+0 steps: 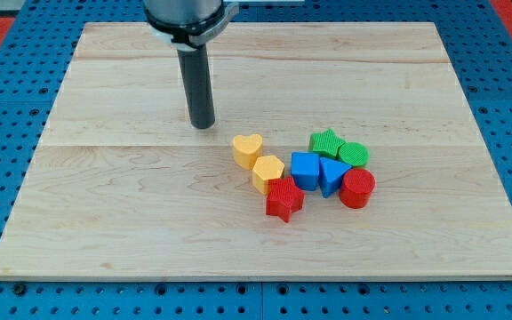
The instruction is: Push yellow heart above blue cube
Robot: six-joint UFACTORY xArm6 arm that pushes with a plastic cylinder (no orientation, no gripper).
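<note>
One approach step in hand: my tip (203, 124), bare and touching nothing, stands up-left of yellow heart (247, 149); blue cube (305, 170) lies beyond, lower right. Next: push heart rightward, probably.

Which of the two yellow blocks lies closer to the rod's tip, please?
The yellow heart: it sits just right of and below my tip, while the yellow hexagon lies farther down, beside the red star.

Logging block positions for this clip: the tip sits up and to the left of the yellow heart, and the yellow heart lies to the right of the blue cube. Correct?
One thing is off. The camera view shows the yellow heart to the left of the blue cube, not the right, with a yellow hexagon-like block between them. My tip does sit up and to the left of the heart, apart from it.
</note>
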